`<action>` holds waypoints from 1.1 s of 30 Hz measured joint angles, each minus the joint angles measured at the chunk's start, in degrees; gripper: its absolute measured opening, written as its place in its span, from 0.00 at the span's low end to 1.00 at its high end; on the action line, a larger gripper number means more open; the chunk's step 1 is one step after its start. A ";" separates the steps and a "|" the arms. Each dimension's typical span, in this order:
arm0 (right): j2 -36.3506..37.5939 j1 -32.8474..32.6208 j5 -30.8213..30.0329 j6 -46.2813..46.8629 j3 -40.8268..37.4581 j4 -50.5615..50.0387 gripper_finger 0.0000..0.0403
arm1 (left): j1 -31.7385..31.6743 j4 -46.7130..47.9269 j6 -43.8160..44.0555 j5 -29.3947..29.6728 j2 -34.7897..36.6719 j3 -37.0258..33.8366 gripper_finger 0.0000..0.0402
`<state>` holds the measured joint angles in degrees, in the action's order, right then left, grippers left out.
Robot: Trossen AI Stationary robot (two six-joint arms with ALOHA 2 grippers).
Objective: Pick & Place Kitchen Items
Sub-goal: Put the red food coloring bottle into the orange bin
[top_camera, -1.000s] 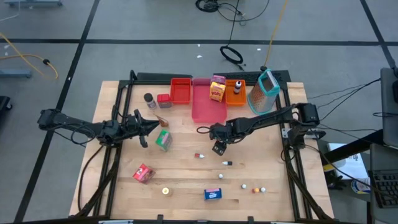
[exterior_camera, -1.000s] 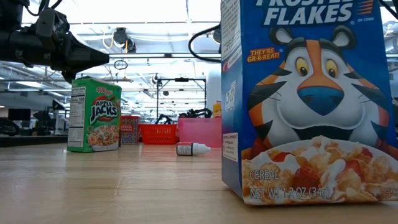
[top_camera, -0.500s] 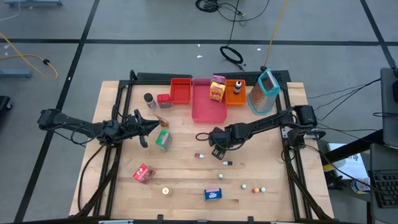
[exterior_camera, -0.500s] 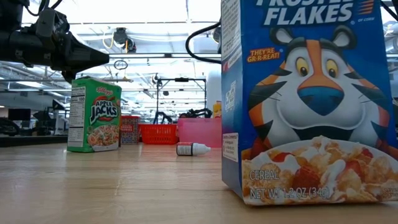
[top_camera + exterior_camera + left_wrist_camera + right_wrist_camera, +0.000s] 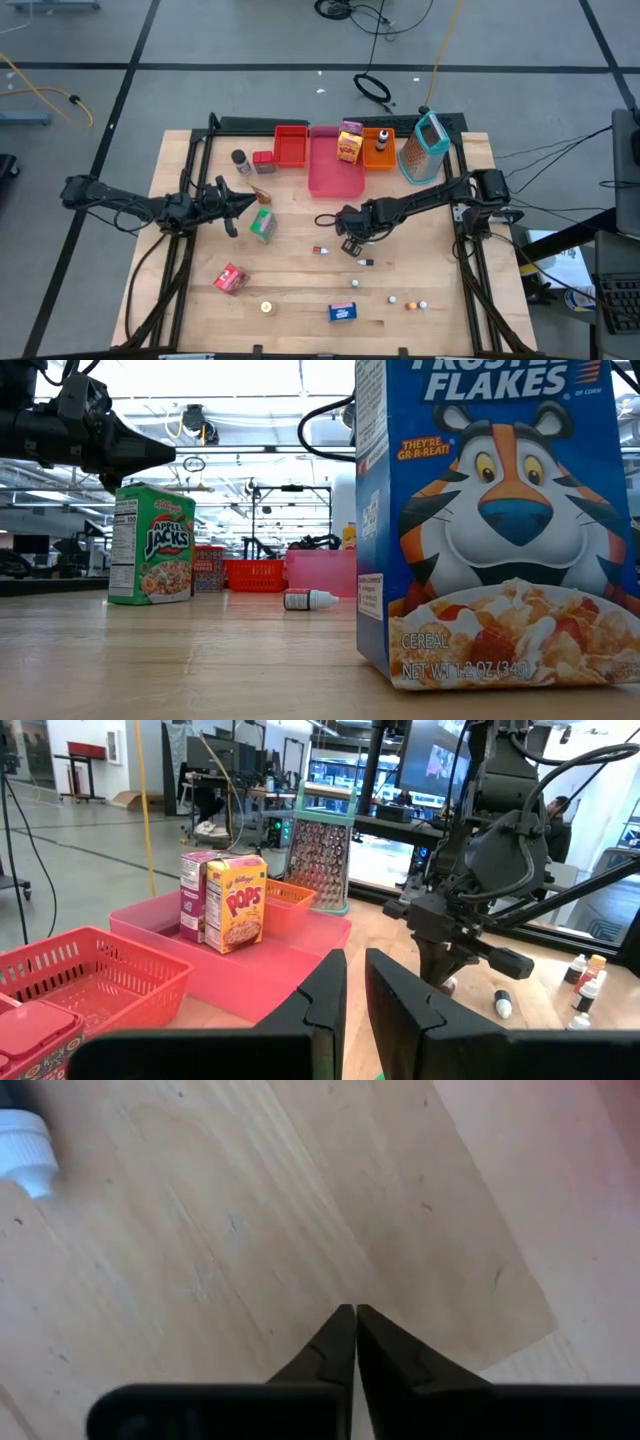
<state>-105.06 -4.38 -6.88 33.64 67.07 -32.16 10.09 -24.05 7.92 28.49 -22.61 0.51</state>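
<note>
My right gripper (image 5: 348, 244) points down at bare wood near the table's middle. It is shut with nothing between its fingers (image 5: 352, 1320). Two little bottles (image 5: 321, 250) (image 5: 366, 262) lie on their sides close to it, and a white cap (image 5: 22, 1148) shows in its wrist view. My left gripper (image 5: 255, 199) hovers level and shut above the green box (image 5: 263, 224). The blue box (image 5: 343, 312) stands near the front edge and a pink-red pouch (image 5: 230, 278) lies at front left. A yellow box (image 5: 235, 902) stands in the pink tray (image 5: 330, 180).
A red tray (image 5: 291, 146), an orange tray (image 5: 379, 150) holding a bottle and a metal grater (image 5: 427, 146) line the far edge. A dark-capped shaker (image 5: 240, 160) stands at far left. Tiny pieces (image 5: 410, 302) and a yellow disc (image 5: 267, 307) lie near the front edge.
My right gripper has shut over bare table beside the little bottles, taking hold of nothing. The bottles and boxes lie where they were.
</note>
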 joint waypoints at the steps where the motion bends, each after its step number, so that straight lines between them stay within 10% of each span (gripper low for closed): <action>1: 0.00 -0.02 -0.68 0.08 0.00 0.30 0.06 | 0.01 0.00 0.00 0.00 0.00 -0.01 0.10; 20: 0.00 -0.60 3.96 -5.09 0.00 -1.11 0.45 | 0.00 0.02 0.02 0.00 0.00 0.00 0.10; 33: 0.02 -0.67 3.94 -5.42 0.00 -6.97 0.53 | 0.00 0.02 0.02 0.00 0.00 0.00 0.10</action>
<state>-105.03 -5.06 -2.94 28.21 67.07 -39.14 10.09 -24.03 7.94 28.49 -22.61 0.51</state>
